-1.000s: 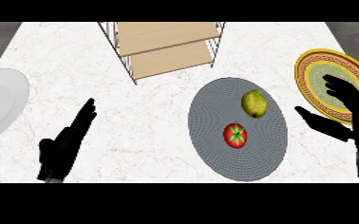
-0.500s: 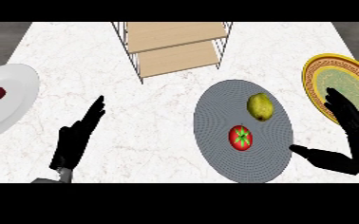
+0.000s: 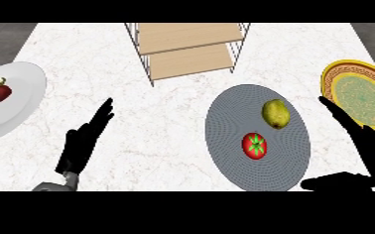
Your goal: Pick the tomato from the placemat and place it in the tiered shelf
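Tomato (image 3: 254, 146) sits near the front of the grey placemat (image 3: 227, 129), below a pear (image 3: 275, 113). Right hand (image 3: 353, 144), fingers spread and empty, flanks the mat's right edge, nearer than the open left hand (image 3: 83, 143). Tiered shelf (image 3: 189, 49) waits at the worktop's back edge. No writing shows.

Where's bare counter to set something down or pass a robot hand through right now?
Bare marble lies between the tiered shelf, the left robot hand and the placemat. It is crowded on the right: tomato and pear on the mat, yellow plate, right robot hand. A white plate fills the left edge.
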